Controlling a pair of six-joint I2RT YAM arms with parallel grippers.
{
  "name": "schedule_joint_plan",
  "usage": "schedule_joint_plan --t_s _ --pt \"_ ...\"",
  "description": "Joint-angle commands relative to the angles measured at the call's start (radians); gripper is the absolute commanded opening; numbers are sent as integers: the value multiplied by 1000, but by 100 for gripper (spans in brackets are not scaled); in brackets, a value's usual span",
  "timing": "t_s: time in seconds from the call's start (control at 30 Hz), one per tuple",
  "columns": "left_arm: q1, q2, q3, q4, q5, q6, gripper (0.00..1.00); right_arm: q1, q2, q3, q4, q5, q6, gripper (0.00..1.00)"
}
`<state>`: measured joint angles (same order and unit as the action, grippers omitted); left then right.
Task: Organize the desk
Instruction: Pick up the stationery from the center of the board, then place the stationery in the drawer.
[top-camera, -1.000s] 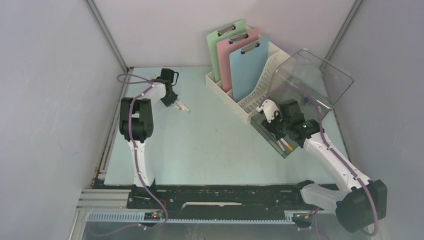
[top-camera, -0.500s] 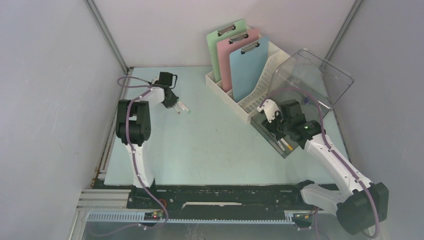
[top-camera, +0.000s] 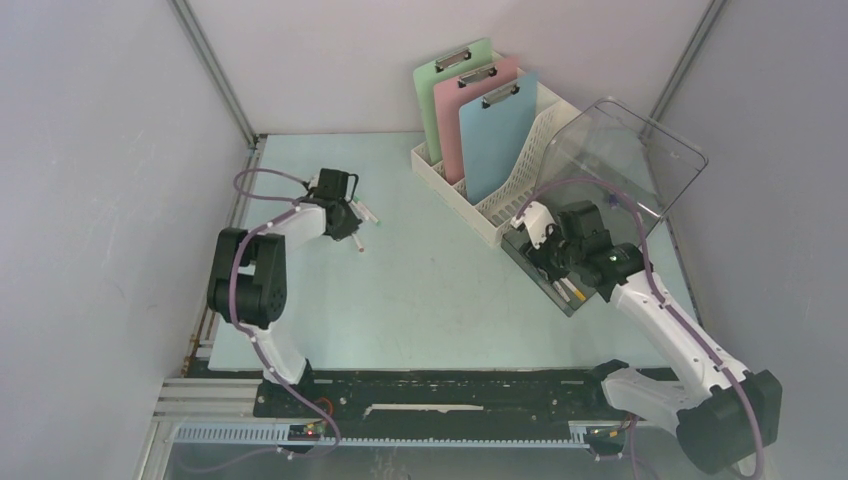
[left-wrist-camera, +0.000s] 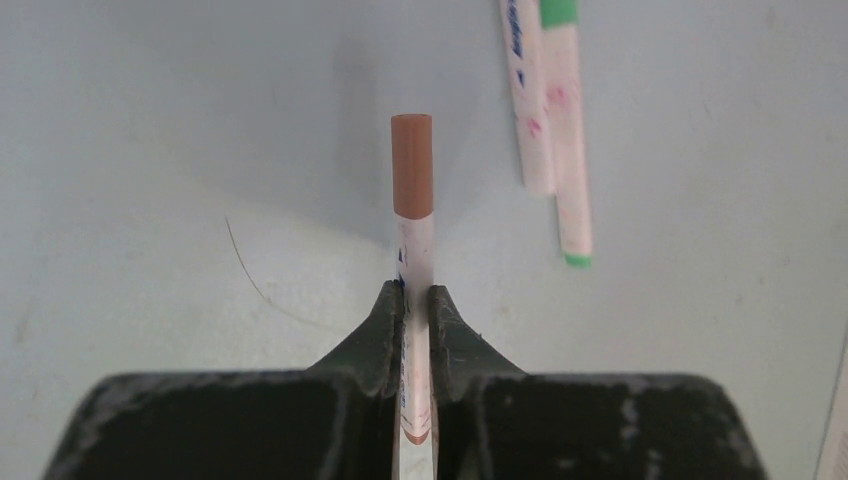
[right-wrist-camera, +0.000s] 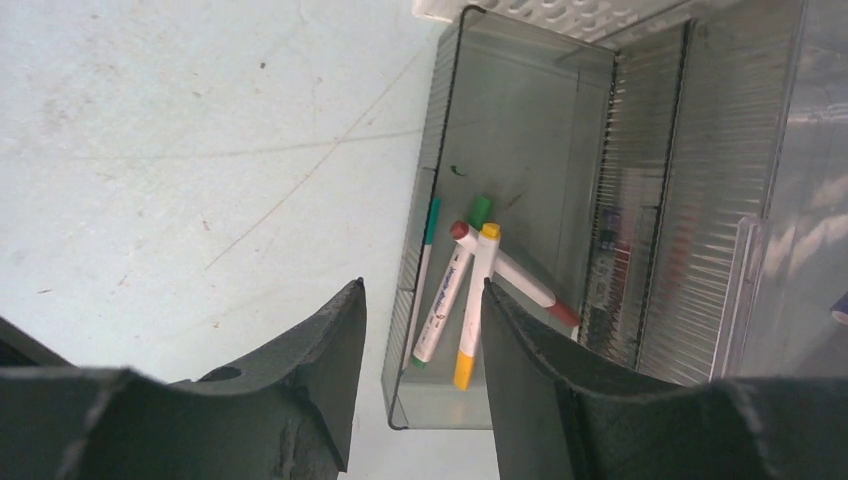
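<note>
We are pinching a slim white, brown-capped marker (left-wrist-camera: 412, 170) in the left gripper (left-wrist-camera: 415, 296), its jaws narrow around it, over the smooth mint desk (top-camera: 430, 290) filling mid-frame. Two more markers (left-wrist-camera: 565, 150) are lying upper right. The right gripper (right-wrist-camera: 422, 292), jaws wide and empty, is hovering over a clear ribbed box (right-wrist-camera: 520, 130) of pens (right-wrist-camera: 438, 302).

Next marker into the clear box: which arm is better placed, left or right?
Left. The left gripper is shut on a brown-capped marker, two loose markers lying beside it. The right gripper hangs open and empty over the box, across the desk.
</note>
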<state>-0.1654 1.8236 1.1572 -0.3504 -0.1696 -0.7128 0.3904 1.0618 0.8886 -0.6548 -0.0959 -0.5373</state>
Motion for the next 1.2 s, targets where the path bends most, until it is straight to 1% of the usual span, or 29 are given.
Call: schedule_joint_plan --t_s 0.0,0.13,0.3,0.4,0.53,0.63,0.73,0.87,1.0,1.17 --pt "-42 -155 -117 147 34 47 0 19 -71 3 15 -63 -1 53" --pt "-68 -301 -292 309 107 53 0 20 -115 3 18 -128 11 53" --pt "-95 -462 -546 602 281 50 0 21 -126 6 5 -272 34 54" --pt "-116 -538 -668 786 369 31 0 23 -111 24 -15 -338 53 54" --pt "-169 -624 -778 985 415 18 0 21 -118 33 -20 -381 69 54" --pt "-229 -658 -821 1091 426 18 0 9 -138 37 -21 -441 77 54" --pt "-313 -672 -850 1202 422 19 0 -15 -150 44 -37 -550 82 54" --pt "-425 -669 -860 1321 388 32 0 -41 -143 57 -57 -662 92 54" --pt "-538 -660 -837 1367 331 62 0 -56 -137 65 -53 -721 114 54" --pt "-674 -643 -802 1376 213 119 0 -70 -135 71 -40 -788 152 54"
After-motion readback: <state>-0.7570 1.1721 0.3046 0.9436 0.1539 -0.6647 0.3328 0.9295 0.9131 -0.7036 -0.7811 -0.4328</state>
